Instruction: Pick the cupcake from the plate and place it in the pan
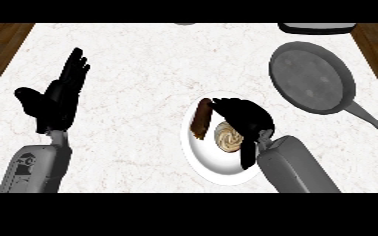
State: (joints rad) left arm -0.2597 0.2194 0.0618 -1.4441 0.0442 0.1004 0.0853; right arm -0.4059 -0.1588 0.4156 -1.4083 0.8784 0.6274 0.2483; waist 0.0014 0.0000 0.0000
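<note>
A cupcake with a cream swirl top sits beside a dark brown log-shaped item on a white plate at the lower middle of the counter. My right hand is over the plate's right part, open. Its fingers reach up-left past the far side of the swirl and its thumb points down at the swirl's near right, so the cupcake lies in the gap between them. The cupcake rests on the plate. A round grey pan lies at the upper right, its handle running toward the right edge. My left hand rests open at the left, fingers up.
The counter is white marble, with wooden floor showing past its left and right far corners. A pale grey object with a dark lower edge stands at the back edge above the pan. A small grey item peeks in at the back middle.
</note>
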